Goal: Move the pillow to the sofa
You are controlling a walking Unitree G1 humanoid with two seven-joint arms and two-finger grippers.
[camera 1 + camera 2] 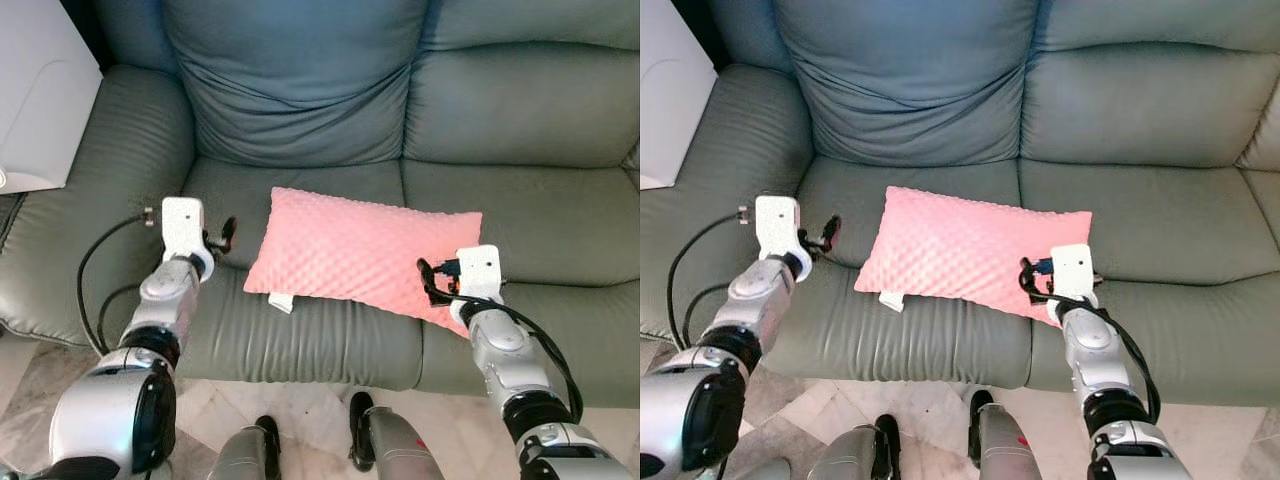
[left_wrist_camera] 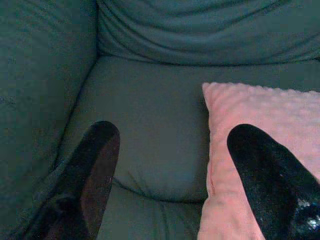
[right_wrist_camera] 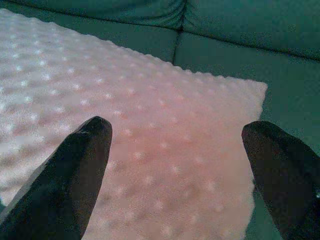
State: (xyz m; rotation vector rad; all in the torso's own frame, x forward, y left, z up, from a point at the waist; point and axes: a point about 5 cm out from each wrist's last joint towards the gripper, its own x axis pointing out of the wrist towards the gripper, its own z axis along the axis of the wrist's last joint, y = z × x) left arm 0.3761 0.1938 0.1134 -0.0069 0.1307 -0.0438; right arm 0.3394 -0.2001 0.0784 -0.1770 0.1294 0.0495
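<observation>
Right gripper [image 1: 432, 279], lower right of the head view: fingers spread wide, holding nothing, poised at the near right corner of the pillow [image 1: 365, 252]. In the right wrist view the left black finger stands over the dimpled pink cover and the right one at the pillow's right edge, with a broad gap between them. Left gripper [image 1: 226, 236], centre left of the head view: also spread wide and empty, just beside the pillow's left edge; in the left wrist view one finger [image 2: 272, 182] overlaps that edge while the other lies over bare seat cushion. The pillow lies flat across the two seat cushions of the grey-green sofa [image 1: 520, 100], its near edge close to the front of the seat, with a white tag [image 1: 281, 302] at its near left corner.

Judged risks: the pillow appears already delivered, so either arm, pulled back low, could catch the soft cover with a fingertip and drag it toward the seat front, from where it might slide to the tiled floor [image 1: 300, 420].
</observation>
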